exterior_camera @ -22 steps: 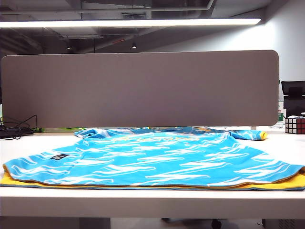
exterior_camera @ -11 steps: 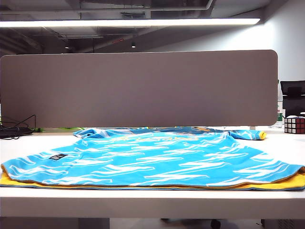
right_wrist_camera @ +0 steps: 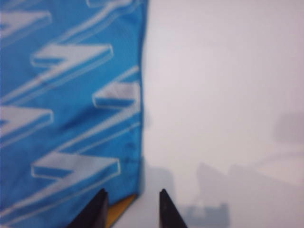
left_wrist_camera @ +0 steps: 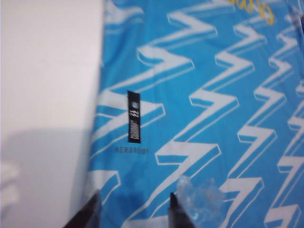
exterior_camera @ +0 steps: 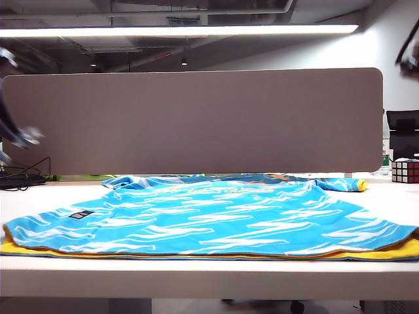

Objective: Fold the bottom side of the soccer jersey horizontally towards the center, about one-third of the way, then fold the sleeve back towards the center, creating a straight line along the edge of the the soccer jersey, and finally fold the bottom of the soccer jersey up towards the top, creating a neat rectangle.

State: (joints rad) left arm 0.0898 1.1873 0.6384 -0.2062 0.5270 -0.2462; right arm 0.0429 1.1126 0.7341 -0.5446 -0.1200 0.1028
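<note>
jersey [exterior_camera: 216, 219] lay flat along table's [exterior_camera: 209, 278] front edge | left gripper [left_wrist_camera: 133, 202] released, over left side | right gripper [right_wrist_camera: 131, 204] released, above right hem

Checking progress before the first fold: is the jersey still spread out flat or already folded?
Spread flat. The jersey lies open across the table, both sleeves out, no edge turned over.

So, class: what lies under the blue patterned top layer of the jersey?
Under the soccer jersey's top layer, a yellow edge peeks out along the near hem, resting on the table. Anything farther under is covered. Both end effectors hang open above, touching nothing.
</note>
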